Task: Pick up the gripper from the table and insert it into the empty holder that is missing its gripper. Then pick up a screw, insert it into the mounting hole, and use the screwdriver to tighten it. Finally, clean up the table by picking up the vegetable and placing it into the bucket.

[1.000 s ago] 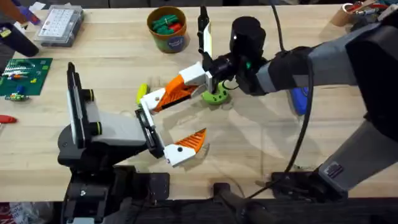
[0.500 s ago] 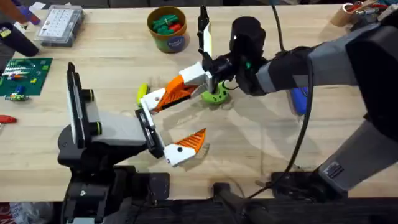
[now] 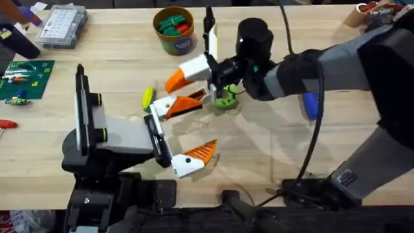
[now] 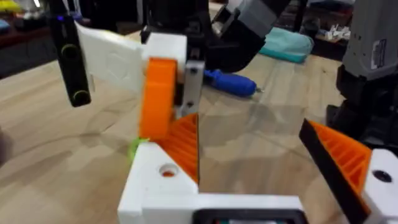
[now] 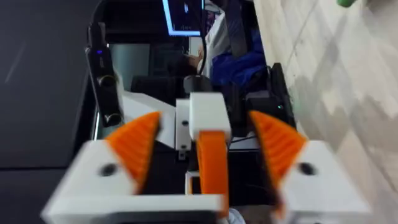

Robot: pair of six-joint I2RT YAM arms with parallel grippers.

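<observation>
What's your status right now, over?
Right gripper open, left gripper open. The gripper at the holder, tip inside the right gripper; seating unclear. Green vegetable close behind.

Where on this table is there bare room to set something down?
Bare wood lies right of the left hand, toward the right arm's base, and between the parts box and the bucket. It is crowded mid-table, where the right hand meets the green vegetable.

Right gripper (image 5: 205, 155): jaws spread, two orange ribbed pads on white mounts. The gripper (image 5: 210, 143), white base block and orange ribbed finger, sits between the jaws, nearer neither pad; contact with the pads cannot be judged. Beyond the jaws, a black upright bar (image 5: 102, 74). Wooden desk (image 5: 323, 68) off to one side.
</observation>
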